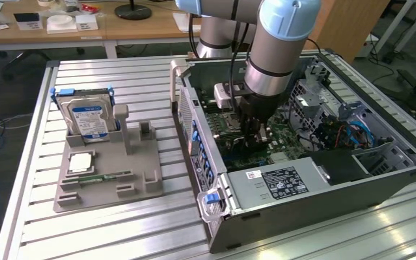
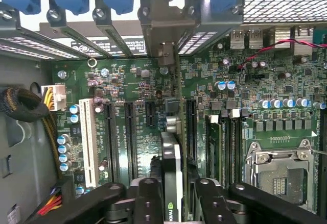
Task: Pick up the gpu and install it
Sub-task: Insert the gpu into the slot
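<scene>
Gripper (image 2: 173,198) fingers flank the gpu (image 2: 171,168), grip unclear; card stands edge-on over motherboard (image 2: 265,106) slots, seating unconfirmed.

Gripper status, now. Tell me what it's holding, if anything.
Gripper: still closing on the gpu, not yet gripped, on edge between the fingers, down inside the computer case over the motherboard slots.

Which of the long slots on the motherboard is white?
The white slot, nearest the yellow power wires. The other long slots are black, and the gpu stands among those.
</scene>
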